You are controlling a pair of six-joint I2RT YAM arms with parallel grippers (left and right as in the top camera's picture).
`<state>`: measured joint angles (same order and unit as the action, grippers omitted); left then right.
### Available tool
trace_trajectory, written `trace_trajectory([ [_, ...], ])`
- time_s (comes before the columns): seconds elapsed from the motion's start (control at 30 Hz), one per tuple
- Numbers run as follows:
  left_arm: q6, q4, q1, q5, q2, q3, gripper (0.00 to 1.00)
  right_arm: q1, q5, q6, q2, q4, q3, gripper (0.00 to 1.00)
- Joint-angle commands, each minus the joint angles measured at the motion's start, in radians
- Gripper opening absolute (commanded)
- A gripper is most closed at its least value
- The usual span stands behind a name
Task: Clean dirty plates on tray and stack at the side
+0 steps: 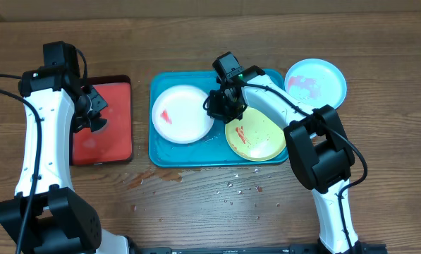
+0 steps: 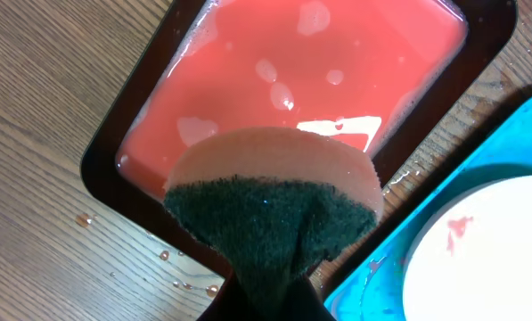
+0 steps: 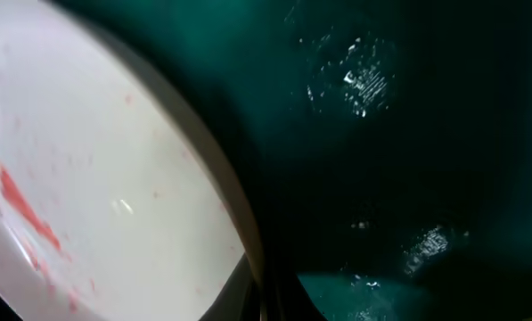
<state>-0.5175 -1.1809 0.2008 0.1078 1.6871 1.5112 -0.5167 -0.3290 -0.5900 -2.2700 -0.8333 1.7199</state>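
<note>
The teal tray (image 1: 156, 149) holds the white plate (image 1: 182, 113) on its left and the yellow-green rimmed plate (image 1: 256, 134) at its front right, both with red smears. The light blue plate (image 1: 316, 81) lies on the table past the tray's far right corner, also smeared. My right gripper (image 1: 221, 109) is at the white plate's right rim; in the right wrist view its fingers (image 3: 266, 299) close on the rim of the white plate (image 3: 96, 178). My left gripper (image 1: 94, 113) is shut on a green-and-tan sponge (image 2: 274, 205) above the red tray.
A red tray (image 1: 101, 141) with a dark rim lies left of the teal tray and holds pinkish water (image 2: 319, 80). Water droplets (image 1: 231, 187) and a wet smear dot the wooden table in front of the teal tray.
</note>
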Motion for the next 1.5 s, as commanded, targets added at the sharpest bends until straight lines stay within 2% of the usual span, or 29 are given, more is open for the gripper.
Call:
trace_trajectory([
  [0.0,-0.01,0.004,0.002,-0.01,0.007,-0.005,0.04,0.0,0.023,-0.055,-0.022,0.0,-0.011,0.04],
  [0.13,0.012,0.008,0.001,-0.08,0.007,-0.005,0.04,0.001,0.1,-0.053,-0.022,-0.015,-0.011,0.04],
  [0.17,0.077,0.017,-0.004,-0.151,0.008,-0.005,0.04,0.001,0.113,-0.012,-0.022,-0.019,-0.011,0.04],
  [0.3,0.21,0.041,-0.037,-0.324,0.011,-0.005,0.04,0.001,0.119,0.018,-0.022,-0.018,-0.011,0.04],
  [0.43,0.286,0.057,-0.108,-0.424,0.02,-0.005,0.04,0.0,0.119,0.076,-0.022,-0.016,-0.011,0.04],
  [0.53,0.286,0.072,-0.178,-0.423,0.04,-0.005,0.04,0.0,0.132,0.182,-0.022,-0.011,-0.011,0.04],
  [0.83,0.19,0.181,-0.381,-0.422,0.204,-0.005,0.04,0.0,0.156,0.187,-0.022,-0.019,-0.011,0.04],
  [1.03,0.188,0.28,-0.448,-0.39,0.34,-0.005,0.04,0.0,0.156,0.187,-0.022,-0.018,-0.011,0.04],
  [1.23,0.098,0.334,-0.436,-0.259,0.428,-0.005,0.04,0.0,0.156,0.187,-0.022,-0.018,-0.011,0.04],
  [1.37,0.091,0.335,-0.428,-0.175,0.468,-0.005,0.04,0.0,0.156,0.187,-0.022,-0.011,-0.011,0.04],
  [1.47,0.091,0.311,-0.428,-0.018,0.494,-0.005,0.04,0.0,0.156,0.187,-0.022,-0.01,-0.011,0.04],
])
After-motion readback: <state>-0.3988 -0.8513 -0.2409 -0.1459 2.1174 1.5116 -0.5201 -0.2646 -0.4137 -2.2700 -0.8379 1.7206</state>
